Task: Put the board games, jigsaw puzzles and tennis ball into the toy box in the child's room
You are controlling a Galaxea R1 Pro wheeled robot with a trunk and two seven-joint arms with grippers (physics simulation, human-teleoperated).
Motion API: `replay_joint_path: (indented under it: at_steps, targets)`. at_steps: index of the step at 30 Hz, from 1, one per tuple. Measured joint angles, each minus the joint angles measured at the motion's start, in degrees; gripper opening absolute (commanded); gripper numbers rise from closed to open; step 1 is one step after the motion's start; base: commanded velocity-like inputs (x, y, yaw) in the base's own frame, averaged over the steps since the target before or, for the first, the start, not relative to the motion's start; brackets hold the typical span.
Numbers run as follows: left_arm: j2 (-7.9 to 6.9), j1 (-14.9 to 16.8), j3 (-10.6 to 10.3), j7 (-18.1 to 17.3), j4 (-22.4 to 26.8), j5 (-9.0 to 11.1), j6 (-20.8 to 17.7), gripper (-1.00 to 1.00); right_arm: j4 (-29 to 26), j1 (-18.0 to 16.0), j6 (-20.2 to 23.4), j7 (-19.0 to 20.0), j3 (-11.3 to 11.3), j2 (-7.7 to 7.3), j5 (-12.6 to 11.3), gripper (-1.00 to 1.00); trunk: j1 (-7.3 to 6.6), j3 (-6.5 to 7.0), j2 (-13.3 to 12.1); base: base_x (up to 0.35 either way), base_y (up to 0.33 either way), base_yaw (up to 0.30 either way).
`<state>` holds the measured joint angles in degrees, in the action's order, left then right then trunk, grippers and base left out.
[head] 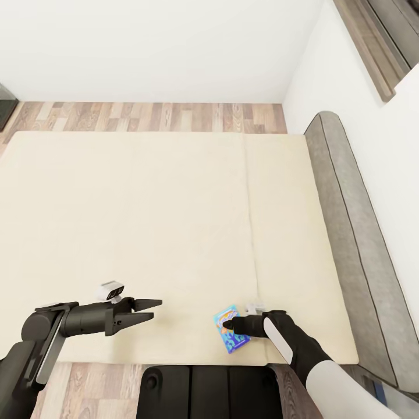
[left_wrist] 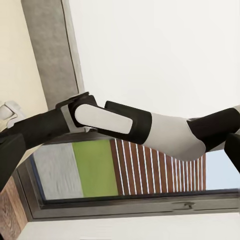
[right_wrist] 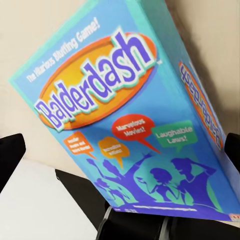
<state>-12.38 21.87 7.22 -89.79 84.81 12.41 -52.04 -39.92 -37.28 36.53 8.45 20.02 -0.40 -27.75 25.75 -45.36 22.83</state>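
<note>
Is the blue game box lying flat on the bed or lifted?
Cannot tell. The blue game box sits at the right gripper over the bed; contact is hidden.

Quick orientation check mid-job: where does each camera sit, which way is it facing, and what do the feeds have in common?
Head view: on the head, looking down over the bed; both arms show, left hand over the mattress, right hand at the Balderdash box.
Left wrist view: on the left arm, facing sideways at the right forearm and a window.
Right wrist view: on the right arm, close on the Balderdash box.
Shared: head and right wrist both see the box.
</note>
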Motion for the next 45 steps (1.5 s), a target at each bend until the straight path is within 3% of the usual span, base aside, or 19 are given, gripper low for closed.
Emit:
replay_joint_path:
  at_steps: [45]
  targets:
    - [-0.09,0.00,-0.01,0.00,-0.05,0.02,0.00,1.00,-0.01,-0.01,0.10,-0.03,0.02,0.08,-0.10,1.00,0.00,0.00,0.00,0.000,0.030,0.000]
